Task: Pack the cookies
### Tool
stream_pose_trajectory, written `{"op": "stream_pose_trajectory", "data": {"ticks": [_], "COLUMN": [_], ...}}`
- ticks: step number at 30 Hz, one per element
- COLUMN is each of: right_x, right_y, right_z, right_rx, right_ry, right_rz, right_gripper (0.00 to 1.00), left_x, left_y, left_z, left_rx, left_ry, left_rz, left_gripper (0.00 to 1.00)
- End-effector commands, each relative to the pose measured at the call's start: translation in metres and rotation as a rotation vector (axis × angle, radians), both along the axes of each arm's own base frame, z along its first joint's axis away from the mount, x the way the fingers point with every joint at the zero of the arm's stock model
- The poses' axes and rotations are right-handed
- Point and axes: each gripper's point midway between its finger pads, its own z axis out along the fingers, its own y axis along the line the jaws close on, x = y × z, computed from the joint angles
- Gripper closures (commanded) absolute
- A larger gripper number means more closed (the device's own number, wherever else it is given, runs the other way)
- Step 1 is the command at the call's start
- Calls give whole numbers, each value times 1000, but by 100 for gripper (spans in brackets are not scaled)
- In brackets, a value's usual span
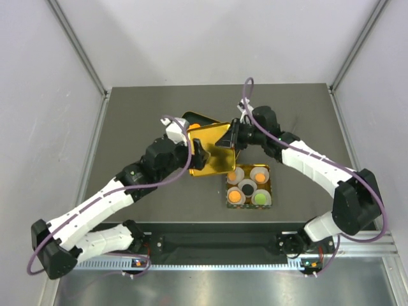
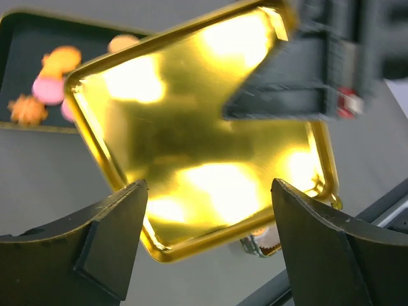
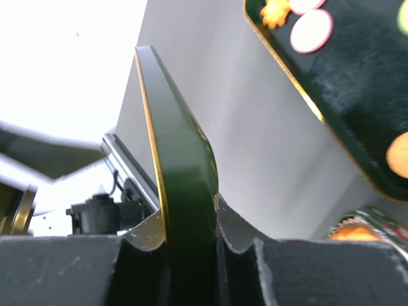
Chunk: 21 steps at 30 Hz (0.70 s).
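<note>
My right gripper (image 1: 233, 137) (image 3: 188, 220) is shut on one edge of a tin lid (image 1: 210, 150), gold inside and dark green outside, and holds it tilted above the table. In the right wrist view the lid (image 3: 182, 185) stands edge-on between the fingers. My left gripper (image 1: 199, 153) (image 2: 207, 191) is open, its fingers in front of the lid's gold face without gripping it. Cookies sit in white paper cups in a small tin (image 1: 271, 185): orange (image 1: 258, 175), black (image 1: 247, 190), green (image 1: 259, 199). Loose orange (image 2: 57, 60) and pink (image 2: 48, 89) cookies lie on a black tray (image 2: 25, 38).
The black gold-rimmed tray (image 1: 191, 118) lies behind the lid, mostly hidden in the top view; it also shows in the right wrist view (image 3: 357, 83). The small tin stands right of centre near the table's front. Grey walls enclose the table on three sides.
</note>
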Motion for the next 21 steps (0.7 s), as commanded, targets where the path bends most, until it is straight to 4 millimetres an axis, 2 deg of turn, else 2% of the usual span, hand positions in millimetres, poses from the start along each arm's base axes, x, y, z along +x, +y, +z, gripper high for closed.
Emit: {"op": "stream_pose_trajectory", "data": {"ticks": [1, 3, 4, 6, 7, 9, 10, 11, 12, 14, 19, 20, 21], "right_x": [8, 14, 14, 18, 17, 19, 19, 19, 18, 16, 10, 8, 7], "right_y": [-2, -7, -9, -14, -15, -20, -22, -25, -26, -30, -34, -34, -35], "right_z": [42, 48, 45, 47, 50, 53, 56, 55, 58, 58, 66, 68, 72], "right_rx": [81, 80, 69, 70, 75, 75, 72, 65, 63, 56, 63, 66, 72], "right_ry": [-31, -32, -19, -13, -12, -12, -14, -5, -14, -8, -19, -18, -27], "right_rz": [40, 31, 31, 26, 33, 27, 26, 19, 21, 14, 12, 14, 10], "right_gripper": [97, 99, 99, 99, 99, 98, 98, 97, 97, 97, 97, 97, 97], "left_x": [-6, -8, -24, -25, -38, -42, -54, -56, -63, -63, -60, -59, -59], "left_y": [-23, -27, -44, -45, -59, -63, -70, -76, -82, -83, -88, -89, -86], "left_z": [36, 34, 40, 40, 42, 43, 31, 42, 39, 42, 26, 35, 25], "left_rx": [85, 186, 195, 326, 337, 463, 507, 517, 537, 552, 693, 643, 675], "left_ry": [-203, -259, -301, -394, -447, -568, -610, -696, -727, -781, -871, -905, -929], "left_rz": [-41, -18, -69, -28, -58, -70, -119, -122, -135, -111, -122, -85, -94], "left_gripper": [16, 15, 14, 14, 14, 14, 14, 13, 12, 12, 14, 14, 13]}}
